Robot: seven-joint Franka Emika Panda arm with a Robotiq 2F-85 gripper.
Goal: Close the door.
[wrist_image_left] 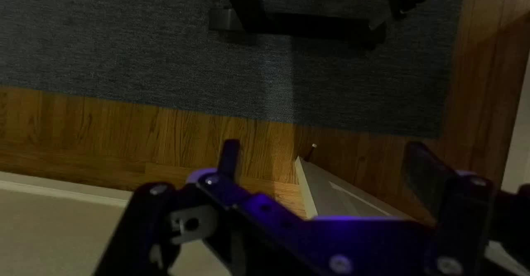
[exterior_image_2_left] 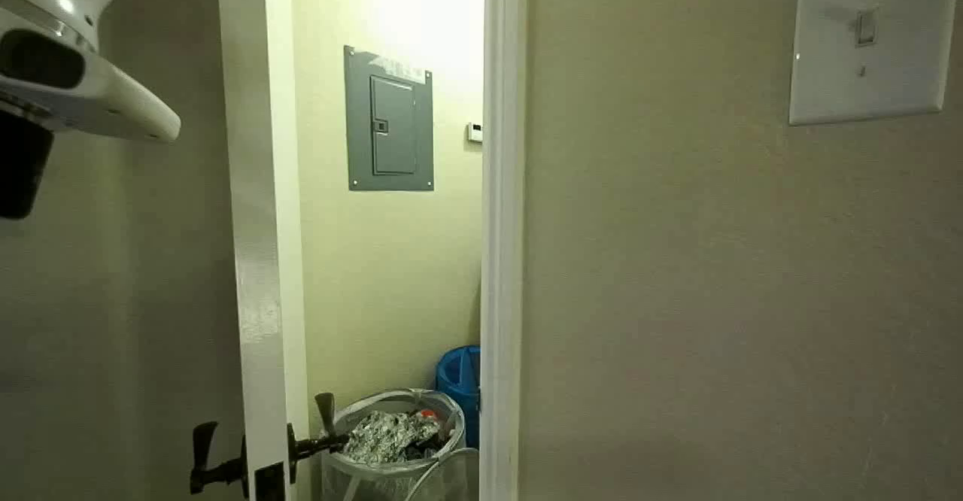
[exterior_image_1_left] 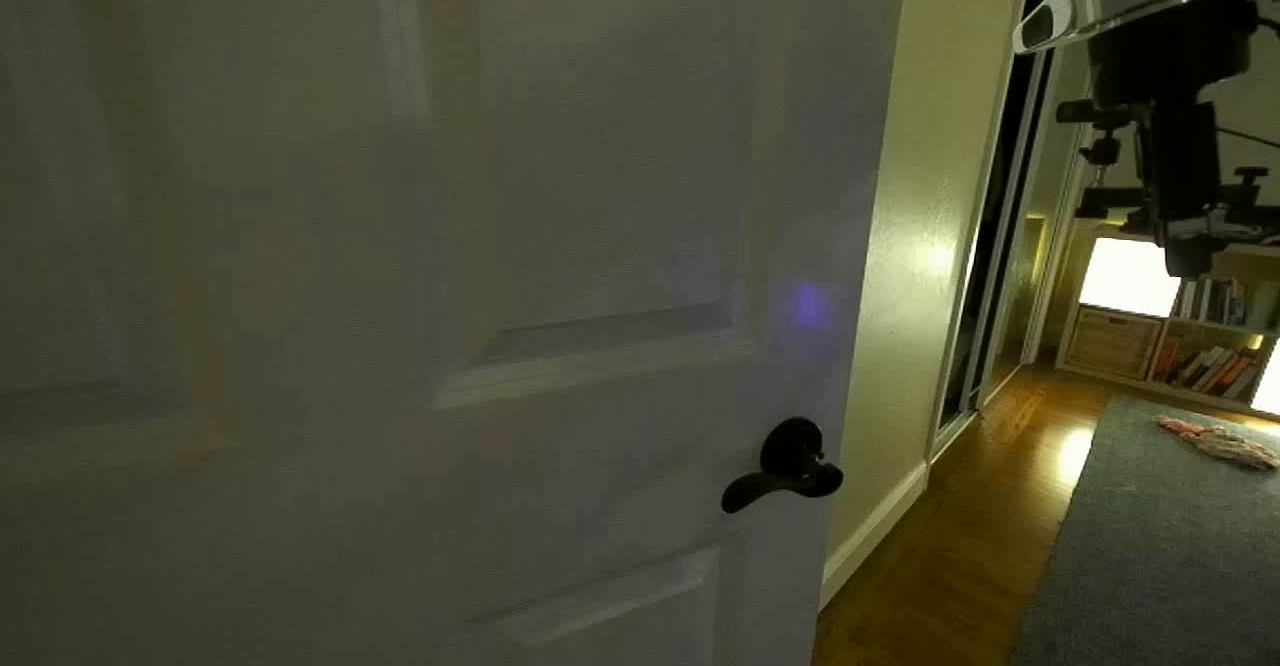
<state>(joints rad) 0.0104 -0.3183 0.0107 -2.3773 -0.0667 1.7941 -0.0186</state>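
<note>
The white panelled door point(exterior_image_1_left: 600, 246) fills most of an exterior view, with its black lever handle point(exterior_image_1_left: 785, 476) near its free edge. The door stands ajar: in an exterior view its edge point(exterior_image_2_left: 259, 275) is apart from the white door frame point(exterior_image_2_left: 502, 260), with levers on both faces. In the wrist view the door point(wrist_image_left: 331, 191) shows below, between the fingers, foreshortened from above. My gripper point(wrist_image_left: 323, 145) is open and empty, its two dark fingers wide apart. In an exterior view the gripper point(exterior_image_1_left: 1190, 256) hangs pointing down, right of the door and above handle height. I see no contact with the door.
Through the doorway are a grey electrical panel point(exterior_image_2_left: 391, 125), a laundry hamper point(exterior_image_2_left: 399, 441) and a blue bin point(exterior_image_2_left: 459, 388). A light switch point(exterior_image_2_left: 869, 31) is on the wall. A rug point(exterior_image_1_left: 1150, 536), mirrored closet door point(exterior_image_1_left: 1030, 246) and bookshelf point(exterior_image_1_left: 1210, 321) stand beyond the door.
</note>
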